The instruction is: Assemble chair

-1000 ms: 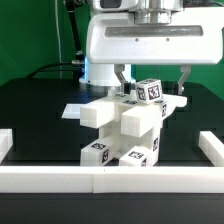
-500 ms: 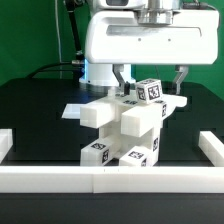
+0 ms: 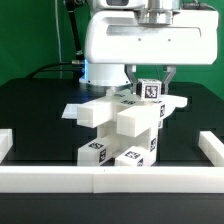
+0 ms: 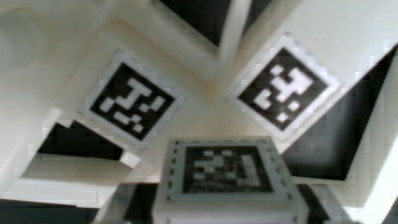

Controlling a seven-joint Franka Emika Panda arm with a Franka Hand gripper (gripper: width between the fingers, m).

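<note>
Starting at the exterior view's left, a low white border rail sits at the edge of the black surface, and a longer front rail runs across the near side. Moving in, a thin flat panel pokes out from the chair, which stands in the middle of the surface as a blocky white stack. Its two lower blocks show black-and-white tags on their top and right side faces. Right on top sits a small tagged block, and there's the gripper coming straight down from the big white arm housing. One finger is on each side of that block, drawn in snug against it, so it looks like a pinch on the tagged block. From the wrist view the tagged block sits close up, and two larger tags lie on slanted white chair faces beyond it. Over at the exterior view's right, another rail closes off the surface, well apart from the chair.
</note>
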